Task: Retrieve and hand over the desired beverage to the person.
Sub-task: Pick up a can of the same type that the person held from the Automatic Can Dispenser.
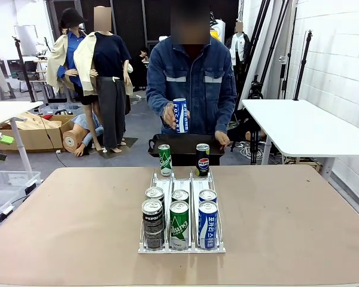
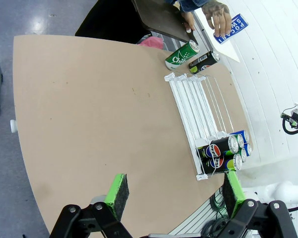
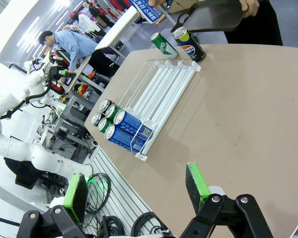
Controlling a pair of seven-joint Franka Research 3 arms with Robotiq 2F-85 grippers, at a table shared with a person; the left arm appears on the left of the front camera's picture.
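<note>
Beyond the far edge of the tabletop [image 1: 78,221] the person [image 1: 191,78] holds a blue-and-white can [image 1: 180,115] upright in a raised right hand [image 1: 169,113], while both pairs of robot jaws hang spread and empty over the near side.

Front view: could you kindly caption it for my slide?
Person holds up a blue-and-white can; six cans sit in the rack, two cans stand beyond it.

A white brick wall [image 1: 341,54] runs along the right, with a white side table [image 1: 299,125] in front of it. Beyond the brown tabletop [image 1: 78,215] lies a grey floor [image 1: 137,128], with a cardboard box [image 1: 30,139] at left
</note>
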